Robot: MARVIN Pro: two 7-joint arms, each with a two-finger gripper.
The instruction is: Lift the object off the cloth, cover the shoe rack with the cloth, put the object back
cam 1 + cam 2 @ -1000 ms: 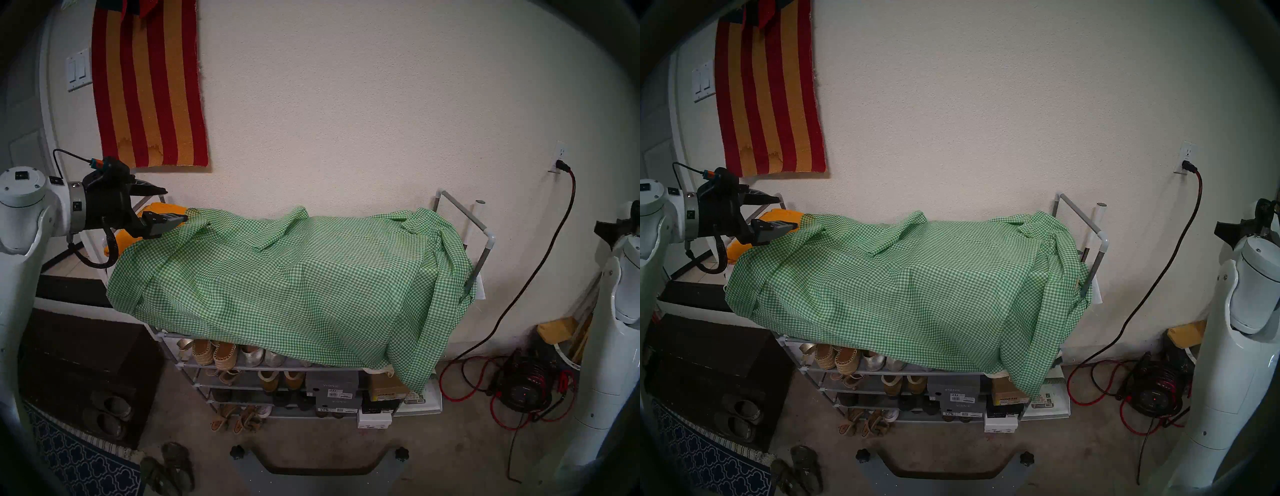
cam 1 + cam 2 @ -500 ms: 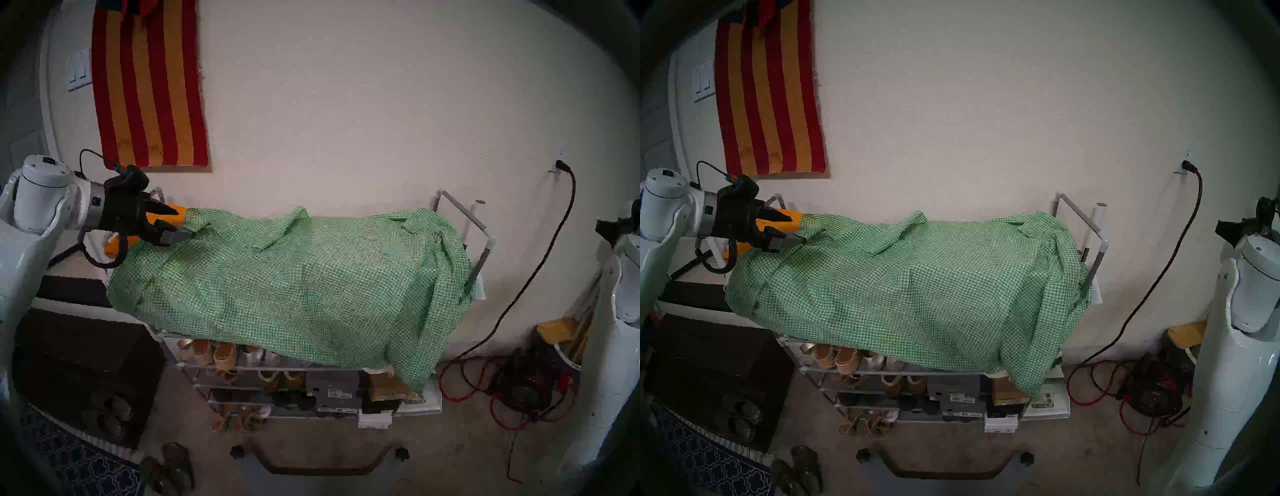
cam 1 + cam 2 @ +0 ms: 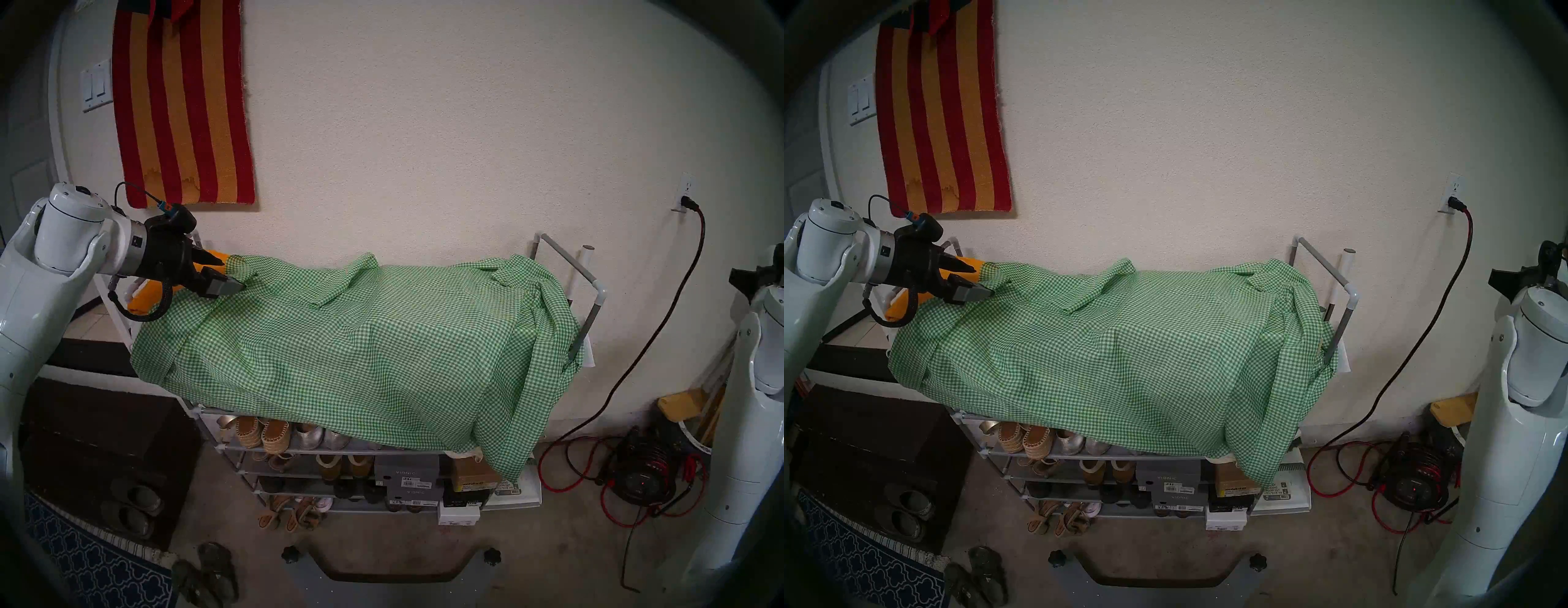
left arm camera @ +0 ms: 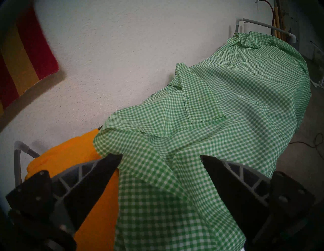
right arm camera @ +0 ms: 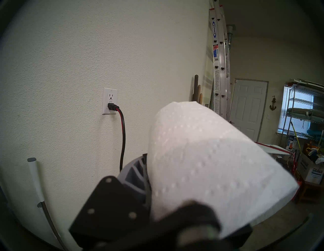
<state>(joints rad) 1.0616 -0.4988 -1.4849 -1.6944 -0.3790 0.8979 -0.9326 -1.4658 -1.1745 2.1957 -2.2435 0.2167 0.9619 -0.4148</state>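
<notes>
The green-and-white gingham cloth [image 3: 360, 348] [image 3: 1115, 352] [image 4: 219, 105] lies draped over the top of the shoe rack [image 3: 596, 293] [image 3: 1350, 293] and hangs down its front right. My left gripper [image 3: 232, 274] [image 3: 982, 280] [image 4: 161, 156] is open at the cloth's back left corner, with a ridge of fabric between its fingers. The object, a white tissue roll [image 5: 201, 157], shows only in the right wrist view. My right gripper [image 5: 184, 168] is shut on it, up beside the wall to the right of the rack. One grey finger [image 5: 135, 171] shows; the other is hidden.
A folded orange cloth [image 3: 142, 299] [image 4: 70, 157] lies under the gingham's left end. Shoes and boxes [image 3: 407, 479] fill the lower tiers. A striped rug [image 3: 182, 102] hangs on the wall. A dark trunk [image 3: 106, 446] stands left; a cord reel [image 3: 640, 479] and red cable lie right.
My left gripper has moved right and a little down onto the cloth's back left corner, still open. The cloth and my right arm have not moved.
</notes>
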